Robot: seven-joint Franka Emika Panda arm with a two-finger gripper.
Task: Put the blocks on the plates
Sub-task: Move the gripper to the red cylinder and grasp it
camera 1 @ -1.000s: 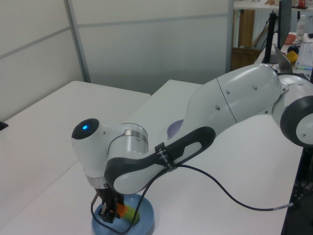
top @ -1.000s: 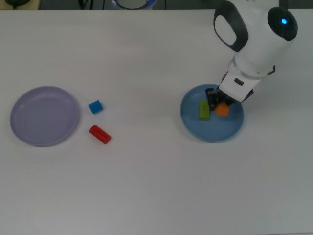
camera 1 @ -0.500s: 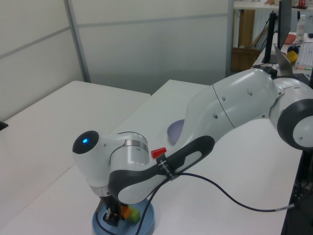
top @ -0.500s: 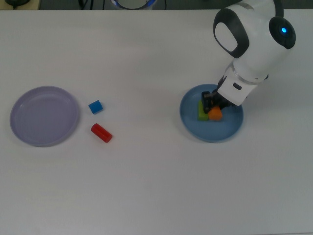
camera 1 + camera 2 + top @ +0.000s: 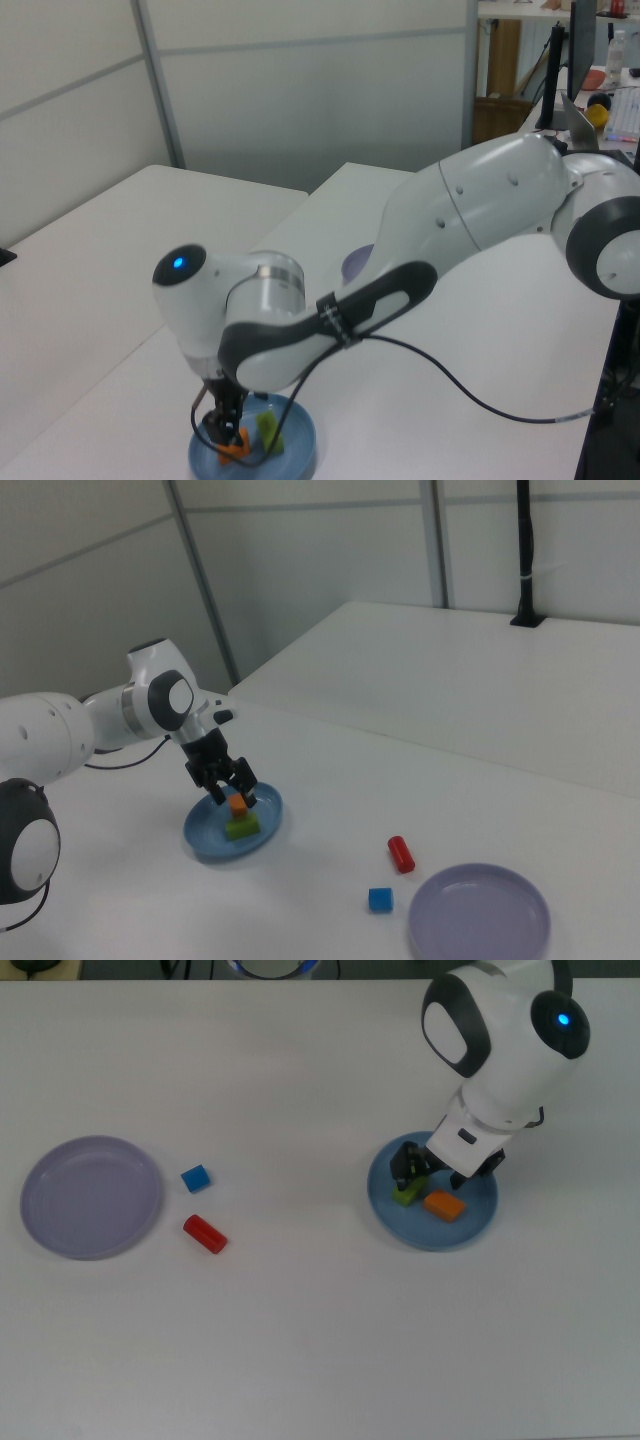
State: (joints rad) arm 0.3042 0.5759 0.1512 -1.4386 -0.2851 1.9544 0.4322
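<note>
The blue plate (image 5: 478,1226) holds two blocks, the orange one (image 5: 444,1205) lying flat and the lime-green one (image 5: 405,1195) beside it. My gripper (image 5: 410,1168) hangs open just above the green block and holds nothing, with the orange block apart from it. In the right view the same gripper (image 5: 232,788) stands over the orange block (image 5: 238,804) and the green block (image 5: 241,827). The lavender plate (image 5: 92,1197) lies bare at the top view's left. A blue cube (image 5: 195,1178) and a red oblong (image 5: 205,1233) rest on the table just right of it.
White table (image 5: 300,1340) all round. The robot's arm (image 5: 500,1050) reaches in from the top view's upper right, and its cable (image 5: 450,390) trails over the table in the left view.
The gripper has let go of the orange block, which now lies flat on the blue plate. The gripper has shifted toward the top view's left, over the green block.
</note>
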